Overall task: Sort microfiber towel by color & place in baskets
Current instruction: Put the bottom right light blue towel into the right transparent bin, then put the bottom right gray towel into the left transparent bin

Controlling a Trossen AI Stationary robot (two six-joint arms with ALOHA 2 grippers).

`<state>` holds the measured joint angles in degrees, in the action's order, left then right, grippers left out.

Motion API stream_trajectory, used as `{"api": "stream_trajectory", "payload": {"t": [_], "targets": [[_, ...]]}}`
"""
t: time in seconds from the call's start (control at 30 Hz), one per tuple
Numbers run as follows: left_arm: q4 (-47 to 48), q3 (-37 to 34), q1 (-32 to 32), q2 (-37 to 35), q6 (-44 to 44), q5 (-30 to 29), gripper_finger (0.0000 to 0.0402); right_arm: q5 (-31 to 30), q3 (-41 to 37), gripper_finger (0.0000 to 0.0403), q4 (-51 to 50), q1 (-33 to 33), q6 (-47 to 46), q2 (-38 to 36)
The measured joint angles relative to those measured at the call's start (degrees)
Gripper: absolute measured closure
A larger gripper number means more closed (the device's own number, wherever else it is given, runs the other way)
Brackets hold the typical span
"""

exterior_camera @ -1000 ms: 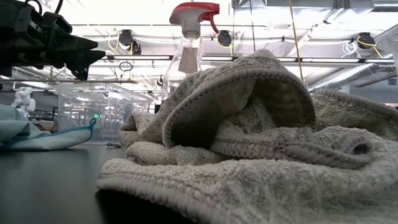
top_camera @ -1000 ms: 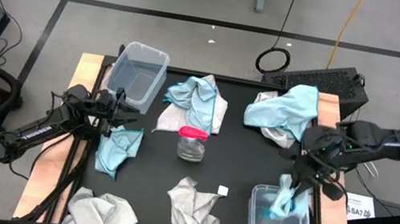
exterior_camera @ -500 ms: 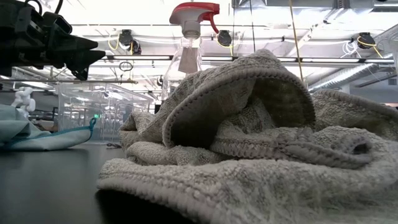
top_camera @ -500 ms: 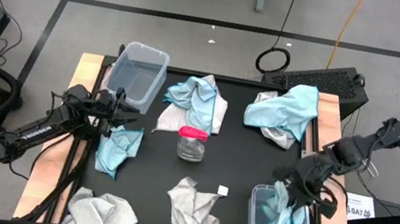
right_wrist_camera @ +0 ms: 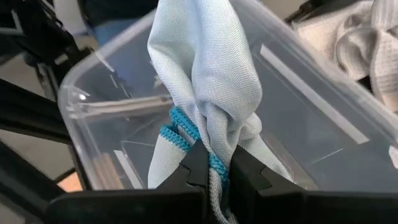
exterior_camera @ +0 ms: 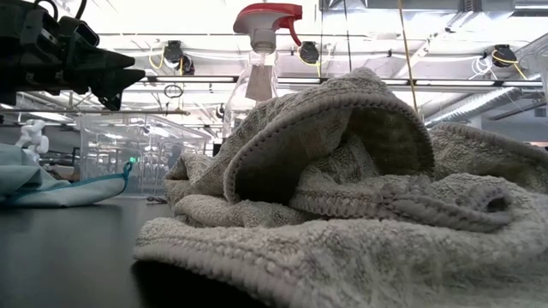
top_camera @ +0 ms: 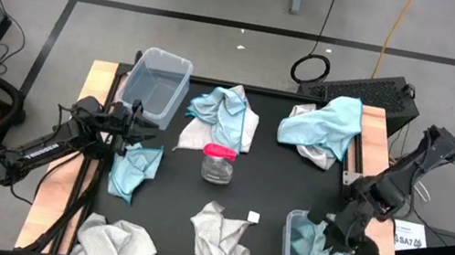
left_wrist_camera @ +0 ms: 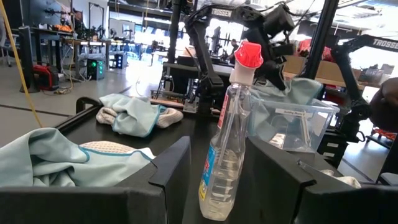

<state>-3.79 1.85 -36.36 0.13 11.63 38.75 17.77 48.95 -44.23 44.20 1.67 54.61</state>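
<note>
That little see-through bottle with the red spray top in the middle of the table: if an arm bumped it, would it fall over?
Probably yes. The spray bottle stands tall and narrow on a small base, so a sideways push could tip it. It looks mostly empty, with only a little liquid at the bottom, so it is likely light. Its smooth clear plastic may be slippery.

Your left gripper [left_wrist_camera: 214, 186] sits low over the black table [left_wrist_camera: 186, 130], fingers [left_wrist_camera: 168, 171] apart with nothing between them. Just ahead stands a clear spray bottle [left_wrist_camera: 225, 155], red-capped, upright. A light blue towel [left_wrist_camera: 56, 163] lies bunched beside one finger, a grey one tucked at its edge. Farther off, another blue towel [left_wrist_camera: 134, 115] lies over a pale one. Beyond the bottle, a clear bin [left_wrist_camera: 298, 127] with the right arm [left_wrist_camera: 249, 25] above it, blue cloth [left_wrist_camera: 301, 90] hanging there.
</note>
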Motion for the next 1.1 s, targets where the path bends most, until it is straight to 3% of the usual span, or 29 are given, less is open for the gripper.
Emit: {"api": "stream_trajectory", "payload": {"t": [0.2,0.47,0.87,1.1], "targets": [[0.02,0.0,0.0,-0.01,0.01,-0.01,0.024,-1.69,0.0,0.0372,1.04,3.05,-1.94,5.61],[0.0,0.0,-0.01,0.0,0.01,0.01,0.024,-2.94,0.0,0.0319,4.9,5.78,-5.01,10.22],[0.0,0.01,-0.02,0.01,0.0,0.0,0.024,-5.82,0.0,0.0211,7.89,7.72,-10.47,10.81],[0.0,0.0,-0.02,0.0,0.01,0.0,0.024,-5.82,0.0,0.0184,7.88,7.72,-11.97,9.21]]}}
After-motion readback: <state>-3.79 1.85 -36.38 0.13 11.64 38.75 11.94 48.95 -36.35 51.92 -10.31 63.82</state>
